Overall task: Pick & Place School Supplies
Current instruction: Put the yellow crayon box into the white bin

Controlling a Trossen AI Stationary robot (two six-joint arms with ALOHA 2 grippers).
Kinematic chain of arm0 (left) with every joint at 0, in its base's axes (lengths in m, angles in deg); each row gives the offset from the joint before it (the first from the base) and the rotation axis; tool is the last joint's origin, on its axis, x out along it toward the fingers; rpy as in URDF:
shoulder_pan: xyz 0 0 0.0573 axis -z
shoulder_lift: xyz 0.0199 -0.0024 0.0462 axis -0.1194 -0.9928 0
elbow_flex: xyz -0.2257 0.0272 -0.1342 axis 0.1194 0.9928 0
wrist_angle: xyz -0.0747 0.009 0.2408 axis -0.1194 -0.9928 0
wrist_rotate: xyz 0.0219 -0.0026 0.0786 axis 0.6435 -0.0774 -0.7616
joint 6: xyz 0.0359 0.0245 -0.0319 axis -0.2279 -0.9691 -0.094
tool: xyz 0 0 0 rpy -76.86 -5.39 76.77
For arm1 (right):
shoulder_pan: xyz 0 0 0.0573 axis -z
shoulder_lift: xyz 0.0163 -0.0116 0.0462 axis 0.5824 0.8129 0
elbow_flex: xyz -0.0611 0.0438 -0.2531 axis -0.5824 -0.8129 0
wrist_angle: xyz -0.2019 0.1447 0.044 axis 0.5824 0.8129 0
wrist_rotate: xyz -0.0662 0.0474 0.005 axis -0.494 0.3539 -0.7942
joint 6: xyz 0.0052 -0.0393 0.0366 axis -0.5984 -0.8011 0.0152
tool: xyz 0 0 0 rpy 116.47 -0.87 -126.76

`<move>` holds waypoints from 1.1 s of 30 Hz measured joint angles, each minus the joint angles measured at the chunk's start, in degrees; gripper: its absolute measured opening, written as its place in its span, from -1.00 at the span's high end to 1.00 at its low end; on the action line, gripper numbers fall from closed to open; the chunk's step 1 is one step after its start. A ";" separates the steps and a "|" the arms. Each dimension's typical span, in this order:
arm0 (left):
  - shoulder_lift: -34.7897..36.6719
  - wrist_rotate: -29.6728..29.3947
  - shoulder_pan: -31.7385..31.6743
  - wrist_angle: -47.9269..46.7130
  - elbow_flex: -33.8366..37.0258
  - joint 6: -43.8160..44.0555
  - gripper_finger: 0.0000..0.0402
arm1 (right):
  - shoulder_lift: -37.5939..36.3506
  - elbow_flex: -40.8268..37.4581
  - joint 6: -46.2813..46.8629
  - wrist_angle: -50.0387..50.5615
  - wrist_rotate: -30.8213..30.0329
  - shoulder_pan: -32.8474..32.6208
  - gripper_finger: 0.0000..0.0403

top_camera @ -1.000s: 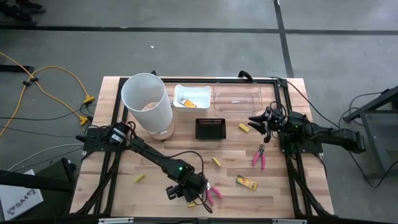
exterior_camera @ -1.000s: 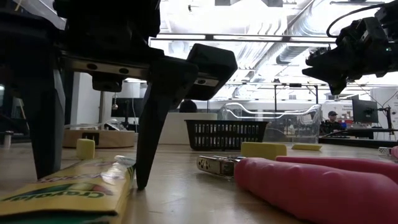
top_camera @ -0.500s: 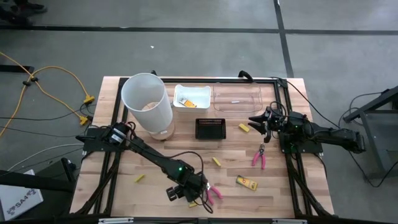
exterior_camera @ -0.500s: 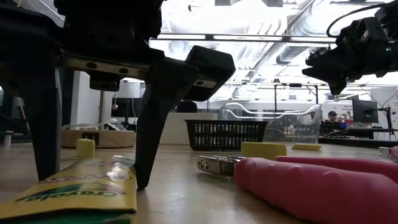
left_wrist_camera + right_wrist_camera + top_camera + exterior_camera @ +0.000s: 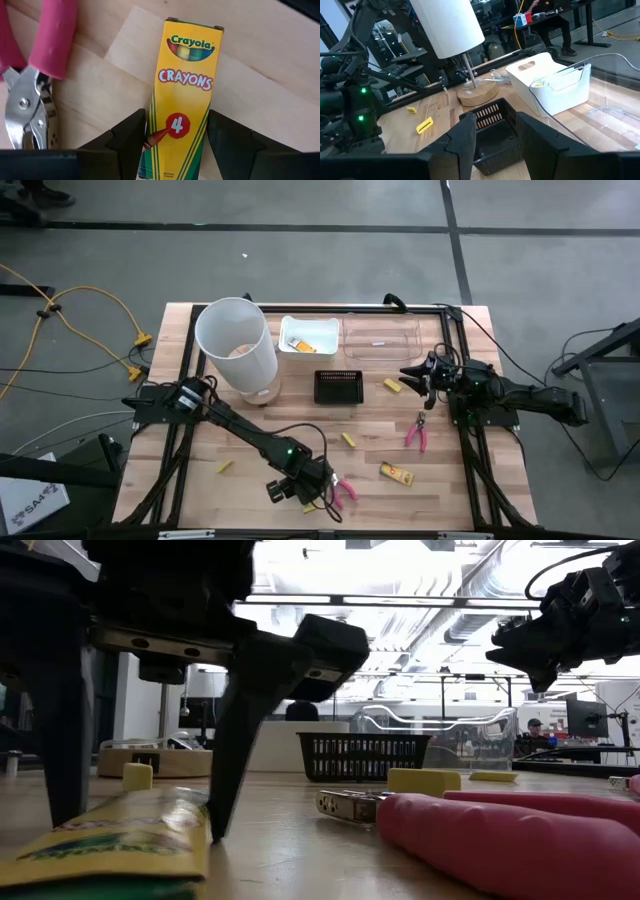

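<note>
A yellow crayon box (image 5: 181, 95) lies flat on the counter (image 5: 250, 455) near the middle of its near edge, printed face up, and the left gripper (image 5: 176, 137) stands over it with one dark finger on each long side; the fingers (image 5: 125, 137) sit narrow and snug against the box's edges, so the grip looks closed on it or just about to be, though the box rests on the wood and is not lifted. Taking it across the narrow width makes sense, since a flat packet offers little else to pinch. In the low view the box's near end looks slightly tipped, which may come from the squeeze. Just beside it lies a pink-handled tool (image 5: 37, 65), its metal jaws close to one finger, so a clean lift probably calls for rising straight up without dragging the tool along. Farther along the near part of the counter sit a second yellow packet (image 5: 396, 473) and another pink-handled tool (image 5: 418, 430) toward the right edge, with small yellow blocks (image 5: 348, 439) scattered between. Along the far edge stand a white-shaded lamp (image 5: 237, 346), a white tub (image 5: 310, 337), a clear tray (image 5: 380, 338) and a small black basket (image 5: 338, 386), the last three the likely places for dropping things. The right gripper (image 5: 415, 374) hovers above the counter near the right edge, beside the black basket, its fingers spread apart and empty, apparently waiting.
</note>
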 joint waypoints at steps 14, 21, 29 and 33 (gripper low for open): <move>2.78 -6.66 1.81 -1.45 0.05 3.75 0.08 | -0.02 0.00 -0.01 0.00 0.00 0.01 0.34; 5.25 -7.63 1.92 -1.50 -0.09 6.42 0.19 | -0.02 0.02 -0.02 0.00 0.00 0.00 0.34; 5.31 -9.07 2.26 -1.66 -0.09 7.39 0.20 | -0.01 0.00 -0.01 0.00 0.00 0.01 0.34; 6.41 -11.88 2.29 -1.72 -0.09 7.50 0.21 | -0.01 0.01 -0.02 0.00 0.00 0.00 0.34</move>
